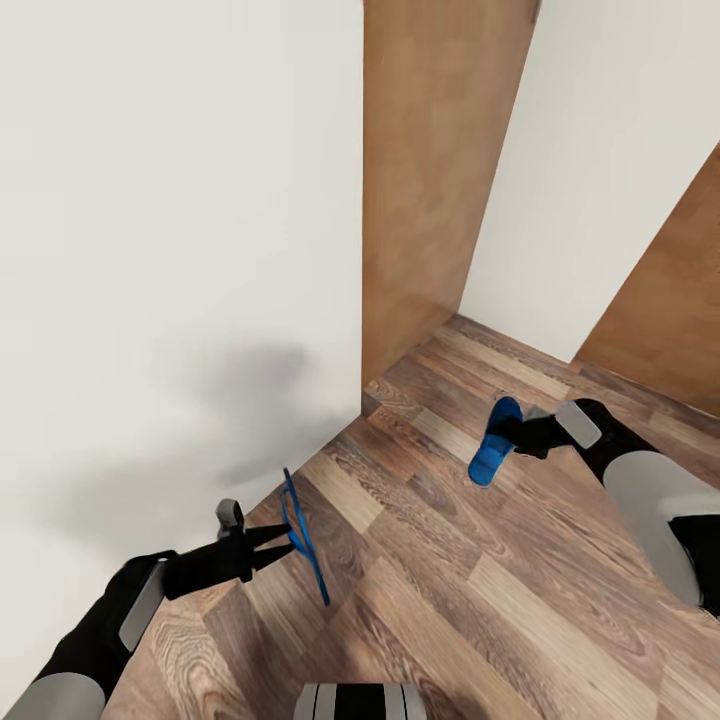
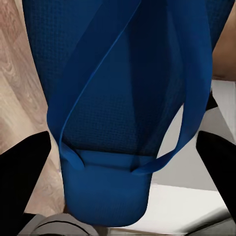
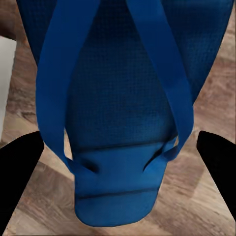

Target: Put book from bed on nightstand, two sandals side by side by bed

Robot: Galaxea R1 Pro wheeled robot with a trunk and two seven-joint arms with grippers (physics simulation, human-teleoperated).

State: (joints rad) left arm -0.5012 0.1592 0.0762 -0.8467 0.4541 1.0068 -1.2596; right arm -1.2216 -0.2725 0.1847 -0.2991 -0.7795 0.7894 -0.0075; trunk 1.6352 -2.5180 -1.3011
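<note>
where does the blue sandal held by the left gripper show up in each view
Head view: the flat bright blue sandal in the left gripper is seen edge-on at lower left, beside the white wall.
Left wrist view: close up, centre.
Right wrist view: that blue sandal is the other one.
Shared landmark: the brown wood-plank floor.

Two blue sandals: one sandal [image 1: 302, 535] clamped in the left gripper [image 1: 283, 541], seen edge-on, the other sandal [image 1: 496, 441] clamped in the right gripper [image 1: 517, 432]. Two grippers, two arms. One wooden floor [image 1: 480, 600]. Two white wall faces, one at left [image 1: 180, 250], one farther back [image 1: 610, 160]. Two brown wooden panels, a tall one [image 1: 440, 170] and another at the right edge [image 1: 670, 300].
</note>
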